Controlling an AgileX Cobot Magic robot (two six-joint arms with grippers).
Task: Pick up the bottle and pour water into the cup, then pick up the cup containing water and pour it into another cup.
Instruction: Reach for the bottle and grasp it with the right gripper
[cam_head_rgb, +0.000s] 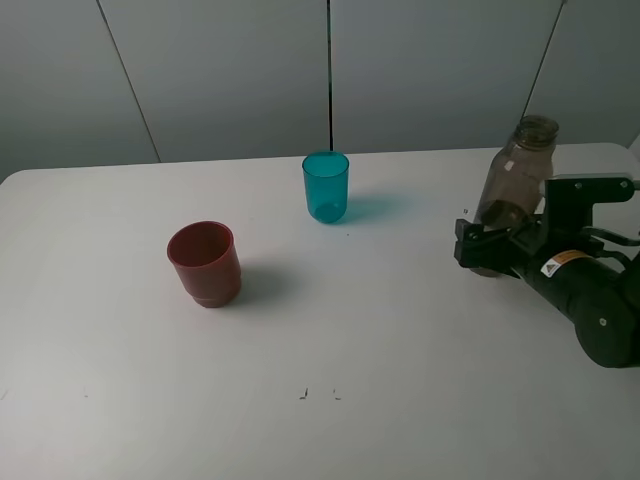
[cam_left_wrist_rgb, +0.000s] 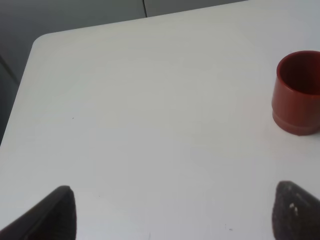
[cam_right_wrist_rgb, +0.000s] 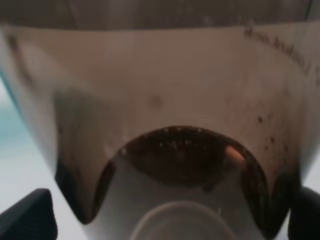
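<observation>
While the right gripper (cam_head_rgb: 490, 246) straddles the bottle (cam_head_rgb: 518, 165) wide open and the left gripper (cam_left_wrist_rgb: 177, 212) hangs open, empty, no pouring into the cup (cam_head_rgb: 326, 187) or another cup (cam_head_rgb: 204, 264) looks begun.

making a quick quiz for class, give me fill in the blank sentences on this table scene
1. In the high view the squat opaque red-brown plastic cup stands to the ___ of the small translucent teal plastic tumbler.
2. The tall smoky grey-brown translucent plastic bottle stands between the open jaws of the ___ gripper.
3. Both cups stand ___.
Missing: left; right; upright
</observation>
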